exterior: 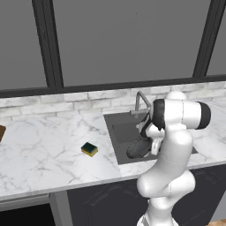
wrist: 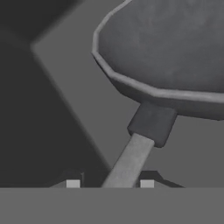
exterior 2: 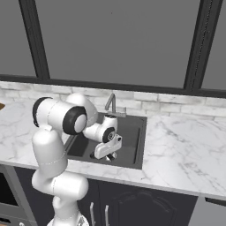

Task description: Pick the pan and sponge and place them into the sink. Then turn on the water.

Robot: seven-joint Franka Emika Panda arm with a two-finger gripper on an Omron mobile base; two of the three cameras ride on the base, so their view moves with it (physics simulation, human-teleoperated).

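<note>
Pan [wrist: 175,57] lies in sink [exterior: 115,128] — gripper [wrist: 109,183] fingers either side of pan handle, slightly apart; can't tell if pinching. Sponge [exterior: 89,149] on counter [exterior: 39,150], left of sink.

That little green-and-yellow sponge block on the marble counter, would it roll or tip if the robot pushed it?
The small green-topped yellow sponge block lies flat and low on the white marble counter, so it would likely slide, not roll. Its layered look suggests it is soft and light, probably squashing slightly when gripped.
</note>
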